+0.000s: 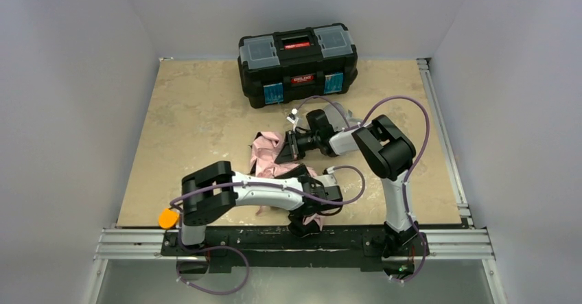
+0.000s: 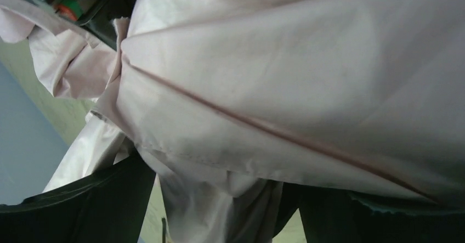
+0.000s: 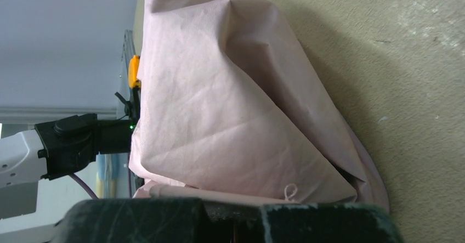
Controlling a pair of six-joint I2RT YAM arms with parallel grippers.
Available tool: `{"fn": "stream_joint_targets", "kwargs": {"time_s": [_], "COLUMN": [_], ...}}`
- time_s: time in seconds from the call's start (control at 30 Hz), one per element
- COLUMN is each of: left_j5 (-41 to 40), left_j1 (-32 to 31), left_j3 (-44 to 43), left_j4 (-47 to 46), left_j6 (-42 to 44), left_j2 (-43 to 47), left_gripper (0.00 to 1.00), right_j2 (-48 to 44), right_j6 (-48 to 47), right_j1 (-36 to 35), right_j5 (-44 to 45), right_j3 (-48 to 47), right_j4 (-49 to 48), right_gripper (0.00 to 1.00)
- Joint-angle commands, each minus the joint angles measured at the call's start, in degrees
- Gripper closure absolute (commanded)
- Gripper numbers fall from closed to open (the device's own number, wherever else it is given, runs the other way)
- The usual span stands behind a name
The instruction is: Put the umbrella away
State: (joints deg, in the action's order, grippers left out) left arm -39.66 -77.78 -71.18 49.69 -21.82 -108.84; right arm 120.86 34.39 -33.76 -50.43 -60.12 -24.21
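The umbrella (image 1: 266, 154) lies as crumpled pale pink fabric in the middle of the table, running toward the near edge under my left arm. My right gripper (image 1: 285, 147) reaches in from the right, and its jaws are shut on the fabric's hem. In the right wrist view the fabric (image 3: 230, 111) rises like a tent from the closed fingertips (image 3: 137, 221). My left gripper (image 1: 307, 223) points down by the front edge. Its dark fingers (image 2: 82, 210) stand wide apart, and umbrella cloth (image 2: 285, 78) hangs between them and fills that view. Shaft and ribs are hidden.
A black toolbox (image 1: 298, 62) with red labels and closed lid stands at the back of the table. Metal rails run along the front edge (image 1: 137, 242) and the right edge (image 1: 443, 139). An orange knob (image 1: 168, 217) sits by the left arm's base.
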Motion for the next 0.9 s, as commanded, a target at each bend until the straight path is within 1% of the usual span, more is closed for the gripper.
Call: {"fn": "stream_joint_targets", "kwargs": {"time_s": [0.0,0.07,0.1,0.17,0.33,0.4,0.47,0.63,0.7,0.8,0.87], "left_j5": [8.01,11.19,14.02,17.61,28.98,31.87,32.79,35.66,38.21,40.43,40.15], "left_j1": [1.55,2.33,3.01,4.93,9.19,10.91,12.48,18.80,21.83,24.51,25.29], "left_j3": [-4.14,-5.75,-6.41,-8.10,-9.55,-9.69,-9.07,-5.19,-3.36,-2.64,-2.78], "left_j4": [9.19,11.93,12.87,14.62,15.07,15.57,14.95,11.17,8.58,6.25,5.14], "left_j6": [-0.72,-0.24,0.15,0.92,6.32,7.93,9.18,11.03,11.52,12.64,13.37], "left_j2": [2.32,3.70,4.78,8.24,16.08,17.94,19.13,18.22,17.09,13.51,10.11], "left_gripper": [0.02,0.00,0.00,0.00,0.00,0.00,0.00,0.00,0.00,0.00,0.00], "right_j2": [0.13,0.01,-0.09,-0.33,-0.87,-0.99,-1.21,-1.42,-1.35,-1.27,-1.32], "right_j6": [-2.86,-3.00,-3.20,-3.55,-4.11,-4.21,-4.34,-4.42,-4.39,-4.42,-4.46], "right_j1": [-0.51,-0.51,-0.47,-0.50,-0.52,-0.52,-0.52,-0.48,-0.50,-0.52,-0.47], "right_j5": [2.11,2.17,2.14,2.18,1.86,1.64,1.43,1.23,1.06,0.69,0.43], "right_j3": [1.41,1.47,1.48,1.45,1.04,0.97,0.88,0.54,0.36,0.24,0.31], "right_j4": [-0.22,-0.39,-0.34,-0.23,0.52,0.80,0.91,1.43,1.68,1.83,1.91], "right_gripper": [1.00,1.00,1.00,1.00,1.00,1.00,1.00,1.00,1.00,1.00,1.00]}}
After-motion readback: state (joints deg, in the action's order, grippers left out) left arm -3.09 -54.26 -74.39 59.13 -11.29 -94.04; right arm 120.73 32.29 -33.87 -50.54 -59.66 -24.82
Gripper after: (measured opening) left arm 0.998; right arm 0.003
